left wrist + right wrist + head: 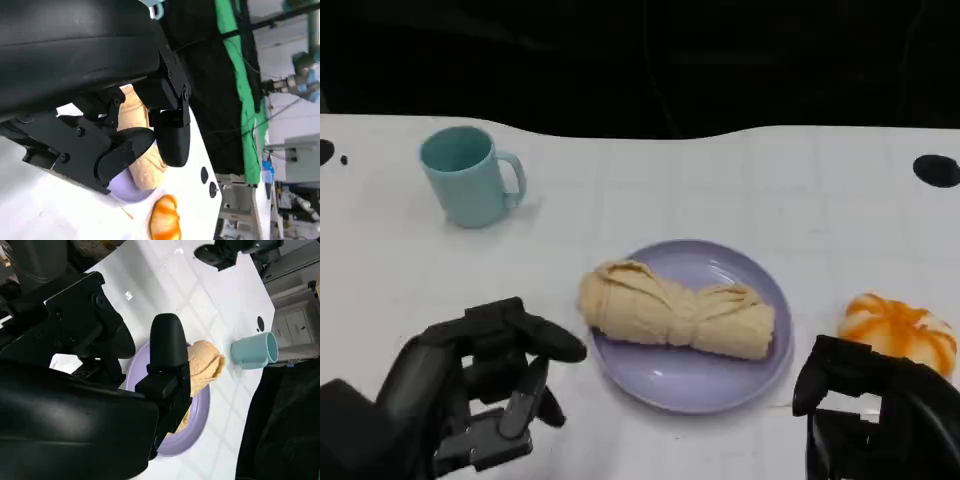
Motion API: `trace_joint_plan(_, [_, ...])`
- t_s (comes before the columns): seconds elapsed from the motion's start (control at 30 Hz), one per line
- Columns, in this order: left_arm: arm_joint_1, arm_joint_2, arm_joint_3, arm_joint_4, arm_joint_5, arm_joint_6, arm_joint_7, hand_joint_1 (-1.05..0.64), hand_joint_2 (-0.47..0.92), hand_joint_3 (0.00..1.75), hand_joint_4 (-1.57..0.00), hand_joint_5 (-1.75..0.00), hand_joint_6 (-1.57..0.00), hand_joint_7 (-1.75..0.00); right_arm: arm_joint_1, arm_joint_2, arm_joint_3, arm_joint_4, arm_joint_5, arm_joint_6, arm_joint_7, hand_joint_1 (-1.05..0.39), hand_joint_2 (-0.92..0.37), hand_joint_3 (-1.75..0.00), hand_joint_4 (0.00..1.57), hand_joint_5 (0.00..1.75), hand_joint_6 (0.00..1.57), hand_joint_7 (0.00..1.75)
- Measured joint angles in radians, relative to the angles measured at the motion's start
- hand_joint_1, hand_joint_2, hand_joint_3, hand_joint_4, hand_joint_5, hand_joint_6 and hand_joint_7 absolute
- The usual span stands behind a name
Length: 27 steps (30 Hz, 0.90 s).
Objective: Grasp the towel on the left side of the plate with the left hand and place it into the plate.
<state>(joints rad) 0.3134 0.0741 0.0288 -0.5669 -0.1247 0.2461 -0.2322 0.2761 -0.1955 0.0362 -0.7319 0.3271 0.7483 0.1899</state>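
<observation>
Your towel (675, 315) lies on the plate (720, 385), its left end over the rim. Your left hand (485, 385) sits just left, fingers nearly closed, holding nothing. Right hand (880, 410): empty.

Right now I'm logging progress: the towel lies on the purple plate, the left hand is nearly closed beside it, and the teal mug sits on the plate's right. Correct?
One thing is wrong: the head view shows the teal mug on the left of the purple plate, further back. The towel and nearly closed left hand are as you say.

Mug (470, 175) well apart from plate (720, 385).
</observation>
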Motion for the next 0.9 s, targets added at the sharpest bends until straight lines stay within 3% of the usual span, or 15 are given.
trace_joint_plan(0.47, [0.013, -0.029, 0.070, -0.009, -0.263, 0.216, 0.021, -0.10, 0.47, 1.32, -0.87, -1.75, -0.78, -1.60, 0.011, -0.016, -0.029, 0.009, 0.000, -0.021, 0.011, 0.02, -0.56, -1.38, 0.79, 1.75, 0.57, 1.75])
trace_joint_plan(0.9, [0.011, 0.003, 0.072, 0.014, -0.312, 0.226, 0.014, -0.10, 0.44, 1.36, -0.86, -1.75, -0.79, -1.60, 0.019, -0.013, -0.031, 0.015, -0.001, -0.029, -0.002, 0.03, -0.56, -1.39, 0.78, 1.75, 0.56, 1.75])
